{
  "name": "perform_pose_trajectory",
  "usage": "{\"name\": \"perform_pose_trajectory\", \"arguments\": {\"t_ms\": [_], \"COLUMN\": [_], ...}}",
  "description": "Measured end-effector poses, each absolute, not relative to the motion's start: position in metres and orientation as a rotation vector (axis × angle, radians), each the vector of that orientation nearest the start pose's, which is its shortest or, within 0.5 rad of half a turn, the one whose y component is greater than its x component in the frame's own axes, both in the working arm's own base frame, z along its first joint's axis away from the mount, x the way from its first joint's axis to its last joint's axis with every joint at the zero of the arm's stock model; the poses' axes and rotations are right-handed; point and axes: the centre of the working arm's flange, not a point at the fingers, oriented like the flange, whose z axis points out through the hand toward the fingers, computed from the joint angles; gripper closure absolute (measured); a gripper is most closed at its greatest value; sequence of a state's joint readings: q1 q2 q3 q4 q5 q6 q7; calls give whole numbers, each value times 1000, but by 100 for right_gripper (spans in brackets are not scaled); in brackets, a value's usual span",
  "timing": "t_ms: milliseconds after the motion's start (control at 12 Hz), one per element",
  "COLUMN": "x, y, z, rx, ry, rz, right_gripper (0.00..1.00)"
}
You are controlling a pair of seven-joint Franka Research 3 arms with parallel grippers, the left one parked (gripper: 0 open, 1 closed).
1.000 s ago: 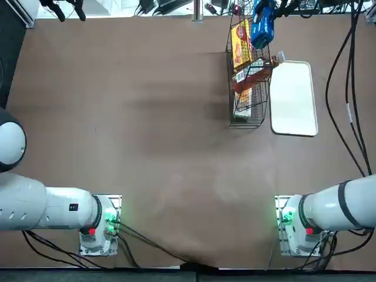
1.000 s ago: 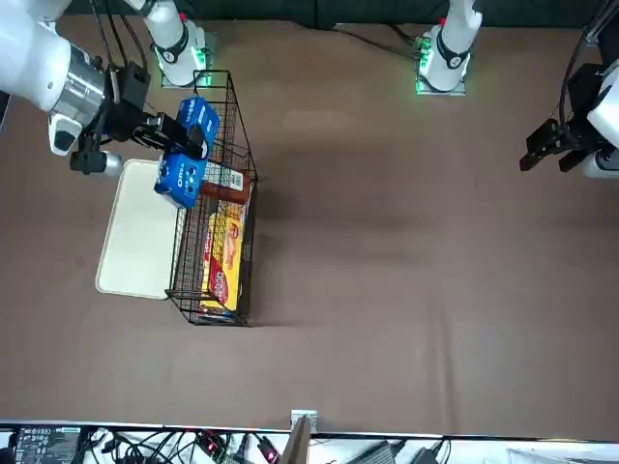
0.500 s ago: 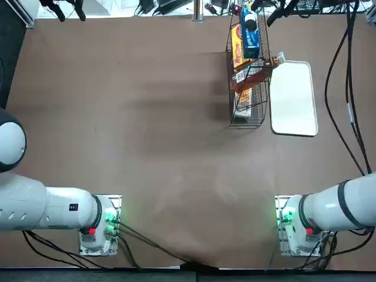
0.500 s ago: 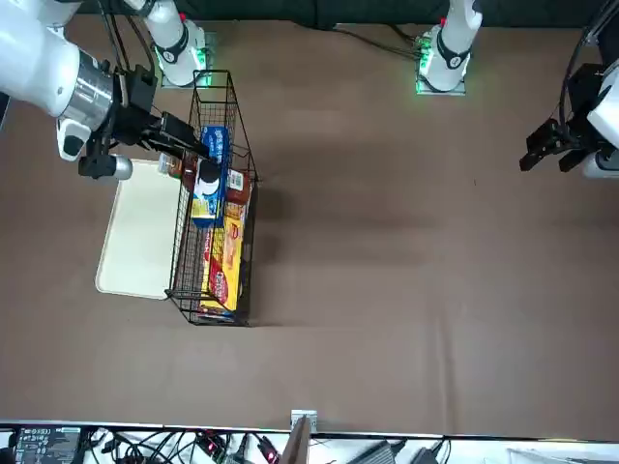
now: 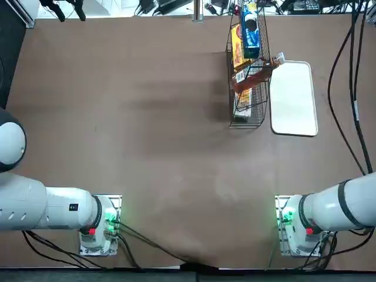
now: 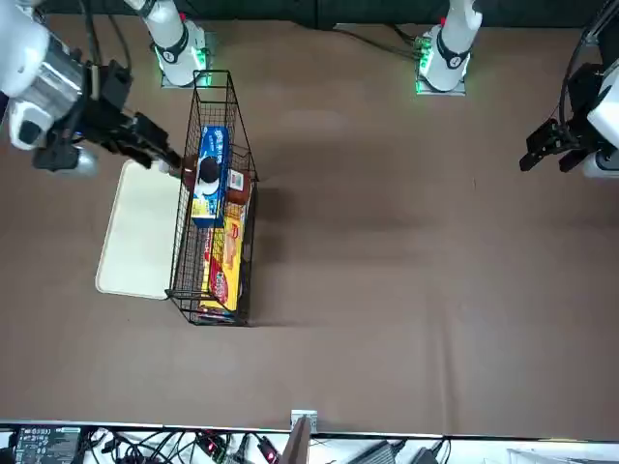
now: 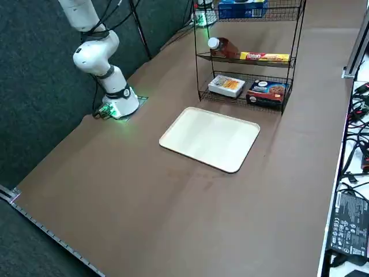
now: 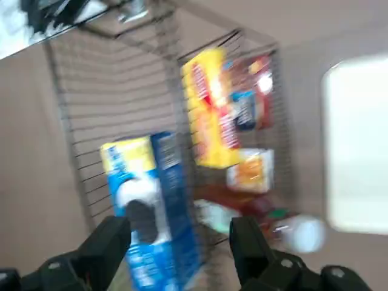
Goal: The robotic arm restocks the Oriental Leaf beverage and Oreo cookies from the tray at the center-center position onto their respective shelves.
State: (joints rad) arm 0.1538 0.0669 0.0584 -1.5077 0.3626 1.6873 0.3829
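Note:
The blue Oreo cookies (image 6: 210, 172) lie on the top tier of the black wire shelves (image 6: 190, 253), also seen as Oreo cookies (image 5: 251, 34) from above and Oreo cookies (image 7: 242, 8) from the side. The Oriental Leaf beverage (image 7: 223, 47) lies on its side on the middle tier, its white cap toward the tray (image 7: 210, 138), which has nothing on it. My right gripper (image 6: 162, 155) hangs open beside the rack's top, over the tray's end, holding nothing. In the wrist view the gripper (image 8: 179, 254) looks down on the Oreo cookies (image 8: 154, 206).
A yellow-and-red packet shares the middle tier with the bottle. A white box (image 7: 226, 85) and a dark packet (image 7: 265, 90) sit on the bottom tier. Black cables (image 5: 351, 100) trail along the table's right side past the tray.
The gripper let go of the Oreo packet onto the rack's top tier, then drew back from the rack toward the tray side. The packet stays where it was set.

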Motion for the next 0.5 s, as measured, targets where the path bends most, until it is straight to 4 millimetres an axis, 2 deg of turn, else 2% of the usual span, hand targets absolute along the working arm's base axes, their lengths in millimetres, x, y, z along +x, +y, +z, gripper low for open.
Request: {"name": "perform_pose_trajectory", "arguments": {"t_ms": [83, 167, 500], "x": [567, 565, 563], "y": [143, 117, 57], "z": [640, 649, 649], "rx": [-2799, -2882, -3038], "ry": [248, 208, 51], "rz": [-44, -94, -99], "right_gripper": [0, 0, 0]}}
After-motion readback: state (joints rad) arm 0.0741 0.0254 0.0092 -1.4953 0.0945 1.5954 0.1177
